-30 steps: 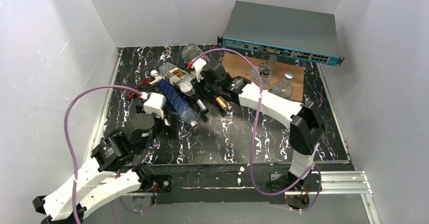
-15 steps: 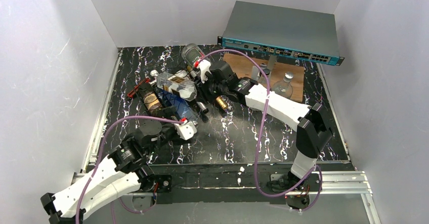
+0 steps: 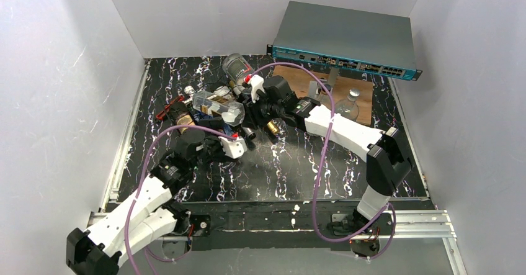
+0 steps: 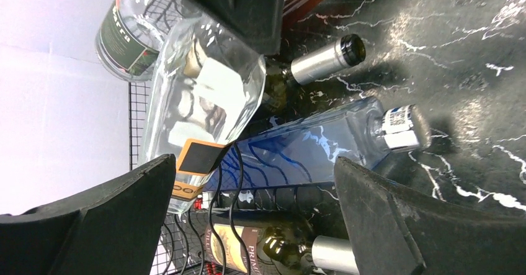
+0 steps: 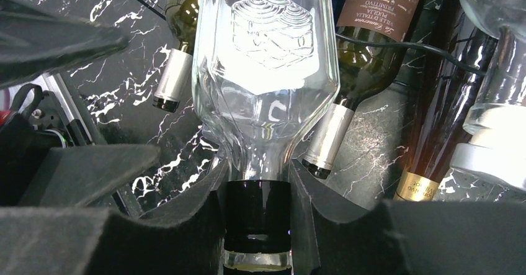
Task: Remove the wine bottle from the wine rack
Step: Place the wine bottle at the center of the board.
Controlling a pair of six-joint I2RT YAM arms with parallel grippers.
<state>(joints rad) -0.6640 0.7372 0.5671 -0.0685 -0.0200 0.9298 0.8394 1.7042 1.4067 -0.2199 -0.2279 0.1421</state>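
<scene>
The wine bottle (image 5: 267, 70) is clear, faceted glass with a black cap. My right gripper (image 5: 257, 219) is shut on that cap at the neck. From above, the wine bottle (image 3: 214, 104) hangs tilted over the black wire wine rack (image 3: 180, 110), with the right gripper (image 3: 249, 104) at its right end. My left gripper (image 4: 248, 225) is open just in front of the wine rack (image 4: 229, 188), with nothing between its fingers. It faces a blue bottle (image 4: 310, 151) and a dark green bottle (image 4: 260, 244). From above, the left gripper (image 3: 239, 143) is near the rack's front right corner.
Other bottles lie in the rack, necks toward me: two with silver capsules (image 5: 325, 141) and an amber one with a gold cap (image 5: 428, 163). A wooden board (image 3: 366, 89) with small clear bottles (image 3: 347, 104) lies behind the right arm. A network switch (image 3: 347, 39) stands at the back.
My left arm has moved a little closer to the rack and turned its wrist, gripper still open. The right gripper has held the clear bottle nearly still, turning it only slightly.
</scene>
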